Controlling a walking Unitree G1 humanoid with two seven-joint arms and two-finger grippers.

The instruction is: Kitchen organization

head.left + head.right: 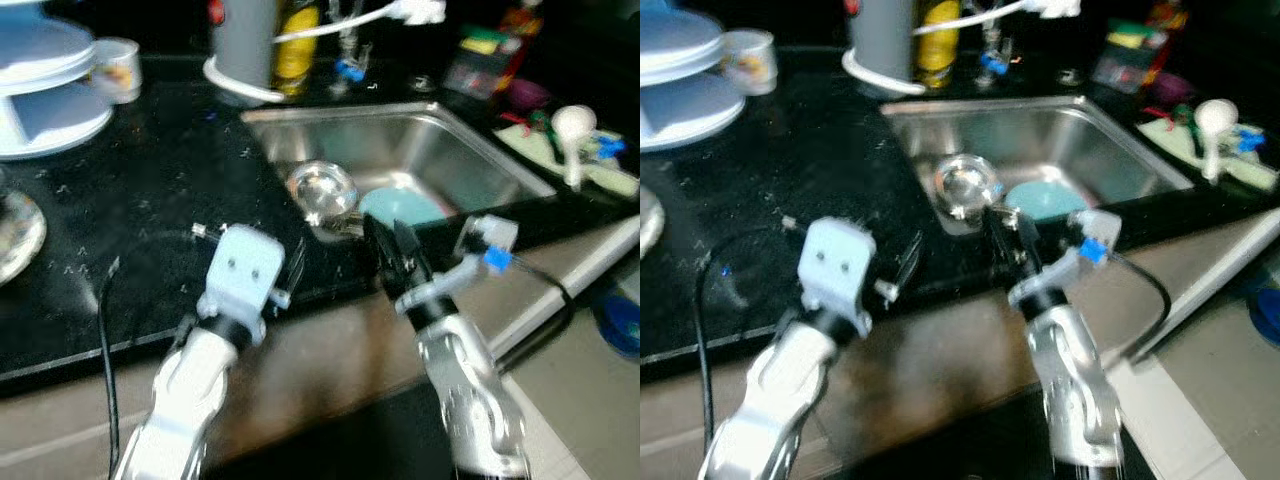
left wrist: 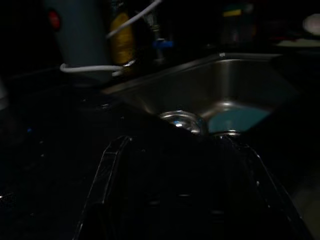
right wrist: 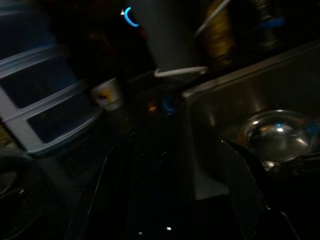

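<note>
Reaching toward the sink (image 1: 470, 160), the right arm sits at its near rim. Head view: right gripper (image 1: 393, 250) hovers over the sink's near edge, black fingers slightly apart, holding nothing. Steel bowl (image 1: 322, 190) lies in the sink's near-left corner, just beyond those fingers and a little to the robot's left; teal plate (image 1: 402, 208) lies beside the bowl, right of it, straight ahead of the right gripper. Left gripper (image 1: 293, 268) is over the black surface (image 1: 150, 190) just left of the sink; its jaws are blurred, cannot tell.

Left wrist view: dark; bowl (image 2: 181, 120) and plate (image 2: 235, 119) past the sink rim, fingers spread wide either side.

Right wrist view: bowl (image 3: 275, 132) just ahead, white tiered rack (image 3: 45, 100) well left of the sink.

Judgement: right arm is nearer; both dishes are round, so no long axis matters.
</note>
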